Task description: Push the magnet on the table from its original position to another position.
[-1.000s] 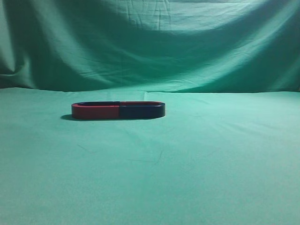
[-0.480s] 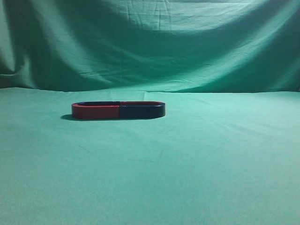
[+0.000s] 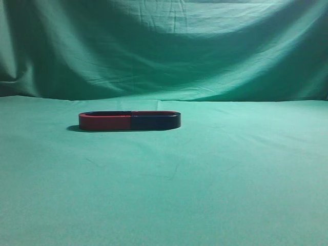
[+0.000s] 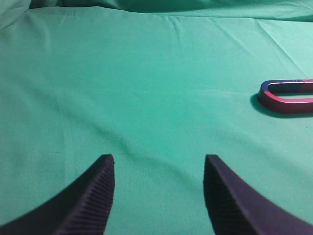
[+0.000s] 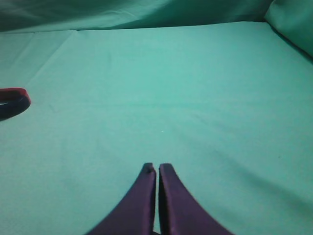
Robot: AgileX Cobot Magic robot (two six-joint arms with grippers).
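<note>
The magnet is a flat oval loop, its near side red on the left and dark blue on the right, its far side the other way round, lying on the green cloth left of centre. Its left end shows at the right edge of the left wrist view and its end at the left edge of the right wrist view. My left gripper is open and empty above the cloth, well left of the magnet. My right gripper is shut and empty, well right of the magnet. Neither gripper shows in the exterior view.
A green cloth covers the table and hangs as a backdrop behind it. A raised fold of cloth shows at the top right of the right wrist view.
</note>
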